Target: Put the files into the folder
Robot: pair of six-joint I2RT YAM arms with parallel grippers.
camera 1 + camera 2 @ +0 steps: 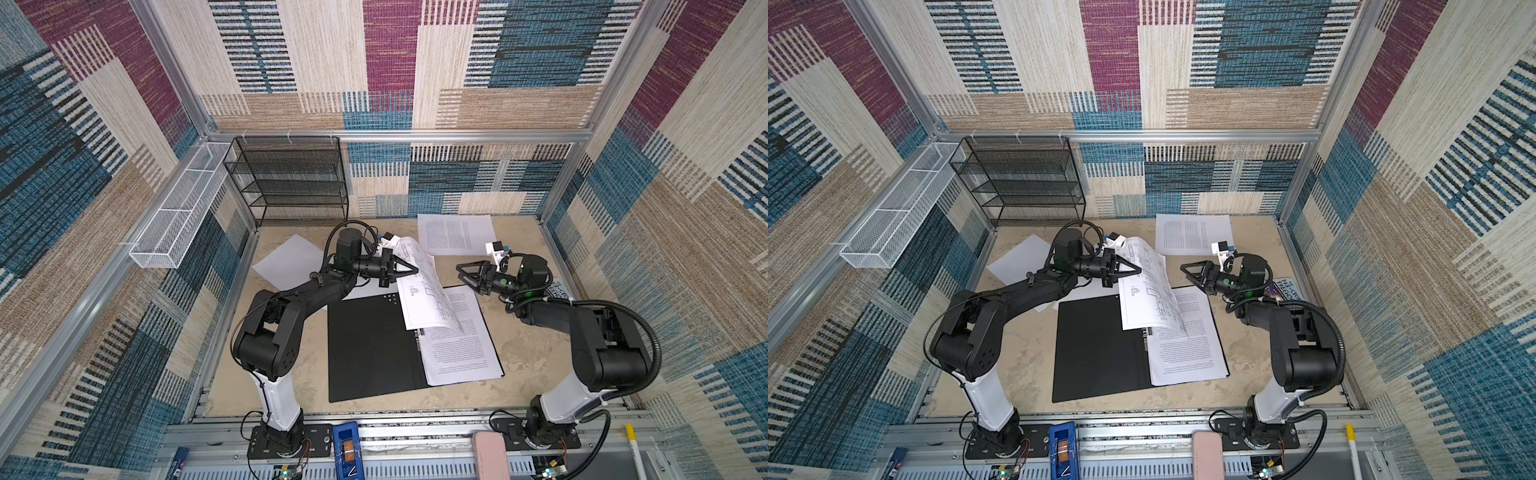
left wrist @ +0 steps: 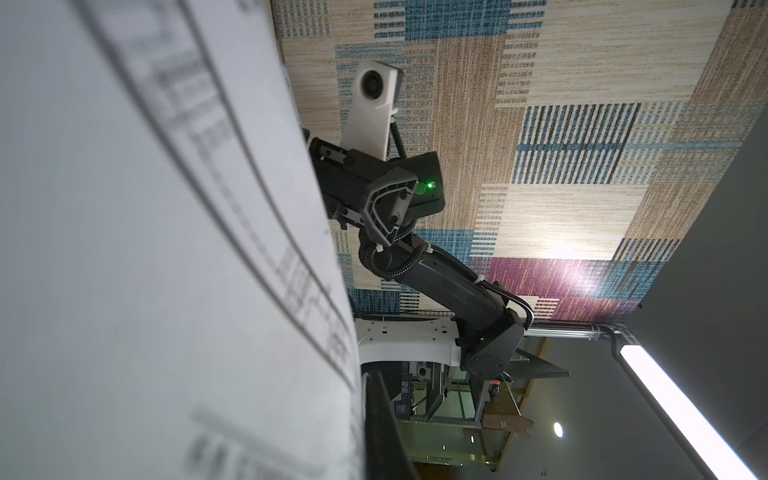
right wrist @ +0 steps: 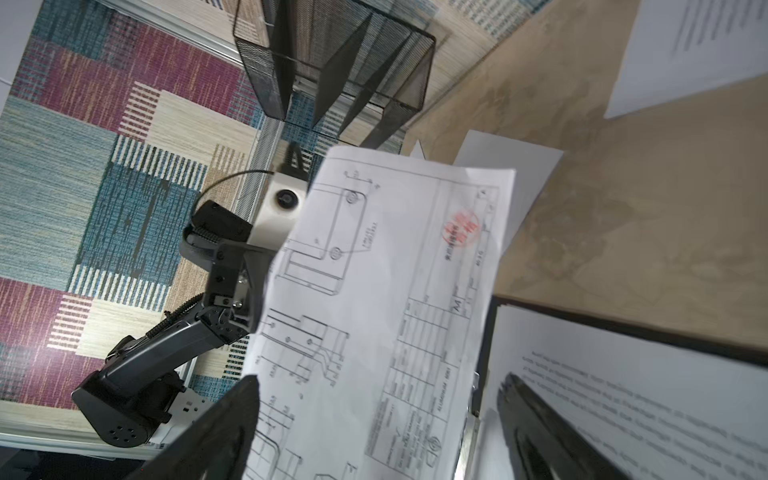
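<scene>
- The flat folder [image 1: 370, 349], black on its inner face with a metal clip along the spine, lies open on the beige worktop [image 1: 528, 353] between the two arms, seen in both top views.
- One white sheet of printed text [image 1: 461, 349] already lies on the folder's right-hand leaf, so part of the filing looks done.
- The white sheet with technical line drawings [image 1: 424, 299] is off the worktop. The left fingers [image 1: 409, 269] are pressed together on its edge, and it hangs curved over the spine and the right leaf.
- In the right wrist view the same drawing sheet [image 3: 374, 291] fills the middle, with a red stamp on it and the filed text page beside it.
- The right fingers [image 1: 467, 264] are spread wide and hold nothing. They sit just beside the hanging sheet without touching it.
- Left to do, as I judge it: lay the drawing sheet flat on the filed page.
- A second printed white sheet [image 1: 455, 232] lies at the back of the worktop, well apart from the folder.
- A blank white sheet [image 1: 286, 259] lies at the back left, partly under the left arm.
- A further white edge shows beneath that arm; whether it is a separate sheet I cannot tell.
- The folder has not been closed.
</scene>
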